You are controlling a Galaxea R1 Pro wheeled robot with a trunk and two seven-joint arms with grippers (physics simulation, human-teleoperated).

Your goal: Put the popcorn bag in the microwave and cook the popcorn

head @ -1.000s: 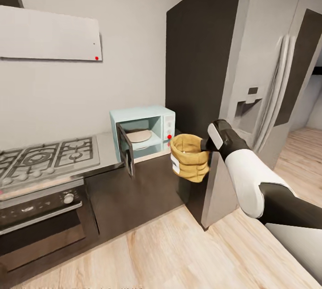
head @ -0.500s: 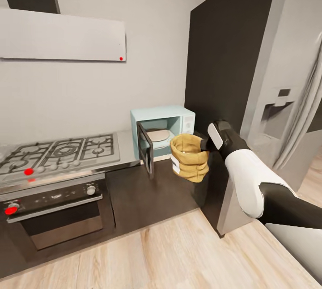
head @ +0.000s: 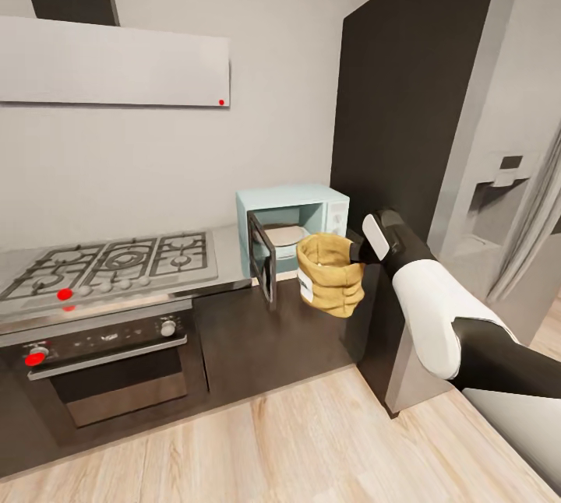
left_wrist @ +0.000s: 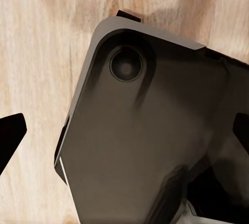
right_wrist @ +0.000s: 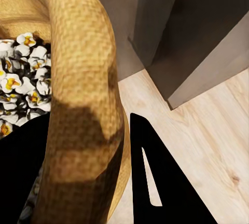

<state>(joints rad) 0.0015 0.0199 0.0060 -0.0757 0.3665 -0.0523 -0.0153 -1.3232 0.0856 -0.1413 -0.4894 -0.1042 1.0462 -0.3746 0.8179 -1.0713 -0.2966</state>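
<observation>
— Popcorn bag (head: 331, 283): where is it now?

— Hanging in the air off my right claw (head: 360, 251), which is clenched on the rolled rim at the bag's right side. In the right wrist view one finger (right_wrist: 161, 177) lies outside the cloth, and white-and-yellow popcorn (right_wrist: 21, 94) sits inside the bag (right_wrist: 78, 78).

— What has changed in the last second?

— My whole view has swung, so that is my head or base turning, not the kitchen moving. The bag and my right arm sit at the same spot in my view as before, while the microwave (head: 292, 230) has slid from well left of the bag to just behind it. More of the gas hob (head: 109, 262) and the oven (head: 109, 367) shows now.

— And for the task?

— I judge I am lining up with the microwave. Its door (head: 263, 269) stands open toward me, the cavity bare but for its plate. The bag is not yet inside; it hangs in front of the counter (head: 226, 254) edge. The open door is close beside the bag, so I would mind it on the way in.

— Your left claw?

— Its wrist view shows my dark base (left_wrist: 150, 130) over wood floor (left_wrist: 36, 52); I cannot tell its state.
</observation>
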